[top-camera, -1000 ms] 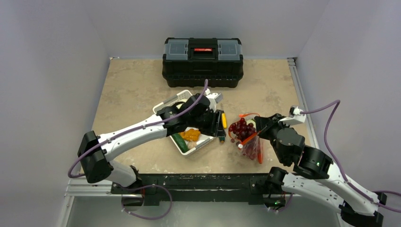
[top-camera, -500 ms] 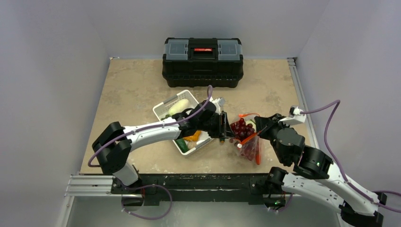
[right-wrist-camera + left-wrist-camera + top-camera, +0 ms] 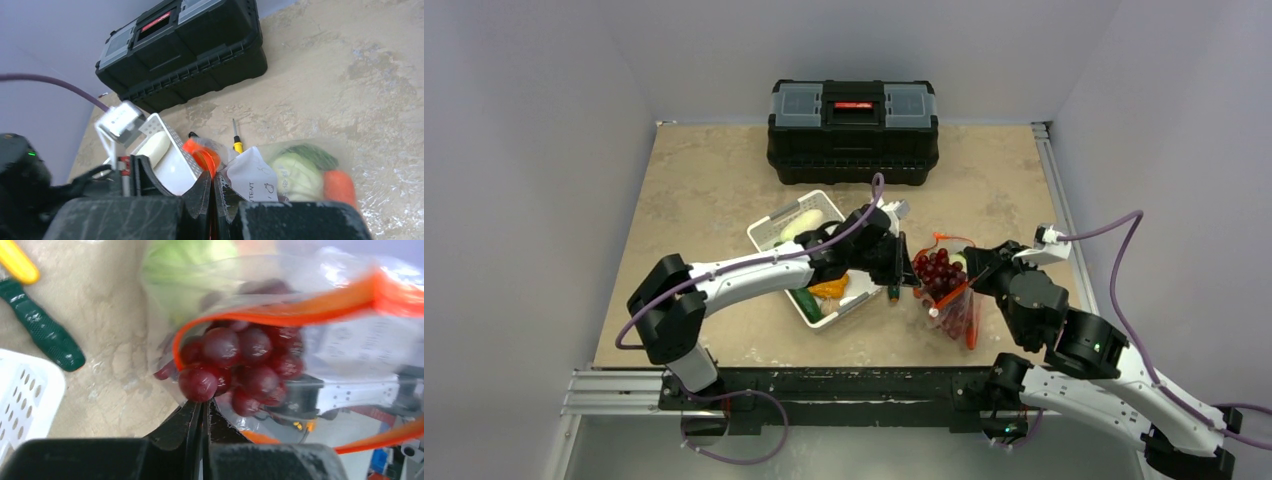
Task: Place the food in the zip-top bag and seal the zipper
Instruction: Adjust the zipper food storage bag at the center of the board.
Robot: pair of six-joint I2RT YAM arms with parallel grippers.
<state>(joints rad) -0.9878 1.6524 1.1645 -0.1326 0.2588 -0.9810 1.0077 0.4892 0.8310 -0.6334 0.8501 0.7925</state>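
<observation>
We judge mid-frame grapes [image 3: 240,365] light, slippery; left gripper [image 3: 203,410] closed just below them, right gripper [image 3: 211,180] pinching floppy bag [image 3: 250,175] by its zipper [image 3: 202,155]

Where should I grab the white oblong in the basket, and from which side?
Probably across the middle of the white oblong, from above: it lies flat along the far wall of the white basket, which blocks a sideways approach.
</observation>
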